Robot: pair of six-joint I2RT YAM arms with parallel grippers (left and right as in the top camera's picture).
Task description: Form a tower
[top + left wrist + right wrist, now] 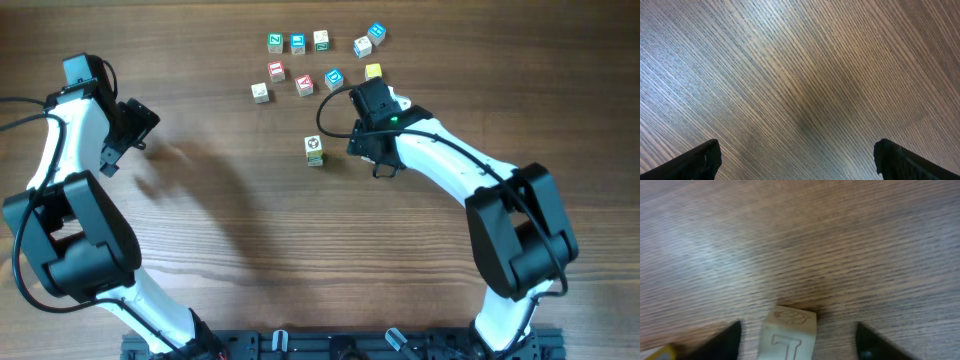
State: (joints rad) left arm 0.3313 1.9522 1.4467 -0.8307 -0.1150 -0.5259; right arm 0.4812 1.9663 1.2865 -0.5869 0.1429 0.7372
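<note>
Two pincers: the right pincer has its jaws apart, one on either side of a cube with a gap showing on both sides, so nothing is clamped. The left pincer is spread wide over bare table and holds nothing.
Cube between the right jaws: the T cube is pale unpainted wood. It has a brownish letter T on the near face, a faint line drawing on the face above, and softly rounded edges. It appears to rest on the table.
Beside it: a yellow corner shows at the lower left of the right wrist view, too little of it to name.
Tower: the tower stands on the table just to the left of the right arm's wrist, clear of the pincer. Its top face is white with a dark green marking, and a side face shows below. How many cubes tall it is cannot be told from above.
Loose cubes: about ten loose cubes lie scattered beyond the tower toward the far edge. They are blue, red, green-marked and plain, and one yellow cube sits near the right arm.
Progress: judged early. A short stack exists, most cubes are unstacked, and the T cube is the likely next piece.
Materials: small square-faced wooden blocks with matt printed letters. They should grip firmly, but a slim stack of them will topple easily.
Table: the table is brown with a fine straight grain and a slight sheen.
</note>
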